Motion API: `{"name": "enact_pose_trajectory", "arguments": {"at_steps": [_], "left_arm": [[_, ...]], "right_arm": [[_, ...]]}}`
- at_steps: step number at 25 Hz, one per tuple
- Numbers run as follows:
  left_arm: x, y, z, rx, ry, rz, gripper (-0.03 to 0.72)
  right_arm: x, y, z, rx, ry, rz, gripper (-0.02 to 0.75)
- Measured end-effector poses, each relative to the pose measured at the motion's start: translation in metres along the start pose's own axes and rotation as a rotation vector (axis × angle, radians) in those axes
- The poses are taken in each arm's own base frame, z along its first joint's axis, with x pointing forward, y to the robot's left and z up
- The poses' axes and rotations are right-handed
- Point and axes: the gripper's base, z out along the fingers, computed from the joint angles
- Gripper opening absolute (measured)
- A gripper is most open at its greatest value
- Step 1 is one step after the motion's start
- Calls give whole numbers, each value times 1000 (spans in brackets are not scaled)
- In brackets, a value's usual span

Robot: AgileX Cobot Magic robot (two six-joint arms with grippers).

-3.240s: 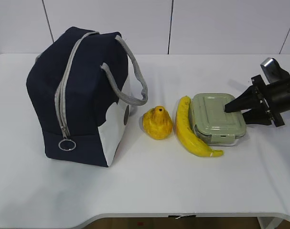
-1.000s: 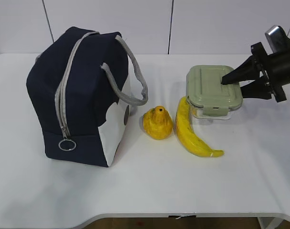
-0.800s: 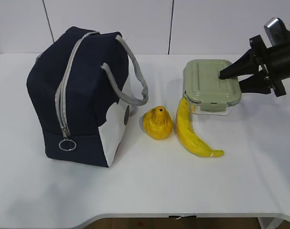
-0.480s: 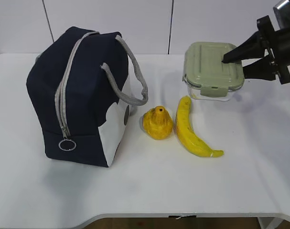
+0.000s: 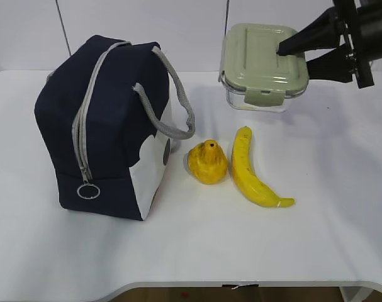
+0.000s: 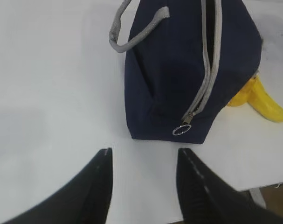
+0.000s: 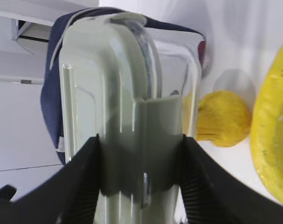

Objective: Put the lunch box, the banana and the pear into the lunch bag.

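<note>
White table [image 5: 178,251] fills the room view, with a plain white wall behind it. On the left stands the bag [image 5: 102,126], dark blue with a white corner, grey rope handles and a grey zipper [image 5: 84,132] that looks open down to its ring pull [image 5: 89,190]. The left gripper [image 6: 143,184] hangs in front of the bag in its wrist view, jaws apart and holding nothing. Next comes the pear [image 5: 207,162], sitting on the table just beside the bag. The banana [image 5: 252,171] lies right of the pear, close by. Up high at the right, the box [image 5: 261,61] with its green lid is in the air above the table, and the right gripper [image 5: 290,51] is clamped on its right end, one finger on the lid and one under it. To do this step well, I think the box should stay level and held tight so it does not slip. The bag seems to need its opening held wide first, likely by the left gripper, and then the box can go in flat. No words or brand names can be read on anything.
</note>
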Motion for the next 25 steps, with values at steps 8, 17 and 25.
{"name": "enact_pose_trajectory", "arguments": {"at_steps": [8,17,25], "left_arm": [[-22,2,53,76,74,-42,363],[-79,-2,103,146,233,32,364],[-118,1,155,207,356,93,364]], "right_arm": [[6,28,12,-96,5,-5,375],[14,47,31,-163,45,-12,375],[23,62,46,-218,79,-16,375]]}}
